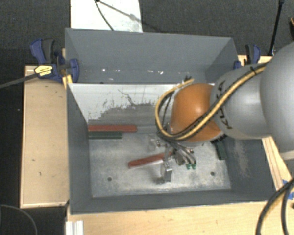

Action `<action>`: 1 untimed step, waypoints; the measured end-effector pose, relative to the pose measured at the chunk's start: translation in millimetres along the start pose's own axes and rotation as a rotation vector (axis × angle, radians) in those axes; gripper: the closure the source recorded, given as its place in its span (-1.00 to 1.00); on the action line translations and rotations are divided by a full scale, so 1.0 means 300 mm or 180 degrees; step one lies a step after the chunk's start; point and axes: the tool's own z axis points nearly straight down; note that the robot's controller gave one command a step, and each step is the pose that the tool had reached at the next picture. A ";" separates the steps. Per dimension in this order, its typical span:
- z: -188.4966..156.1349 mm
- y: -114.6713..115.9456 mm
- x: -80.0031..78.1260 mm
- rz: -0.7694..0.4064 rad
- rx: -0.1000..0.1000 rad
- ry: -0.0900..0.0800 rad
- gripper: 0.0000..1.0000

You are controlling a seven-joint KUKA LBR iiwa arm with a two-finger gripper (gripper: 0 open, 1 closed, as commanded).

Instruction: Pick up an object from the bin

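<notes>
My gripper [166,173] is low over the middle of the bin floor, under the arm's orange cover. A reddish-brown stick [144,162] lies flat just to its left, and the stick's right end runs in under the gripper. Whether the stick is gripped is hidden. A small green bit [190,166] lies right beside the gripper on its right.
A long reddish-brown bar [112,128] with a dark green strip [106,135] along it lies at the back left of the floor. A dark flat piece [219,149] sits at the right, partly under the arm.
</notes>
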 end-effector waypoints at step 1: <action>-0.001 0.000 -0.001 0.0009 0.0002 -0.0009 -1.00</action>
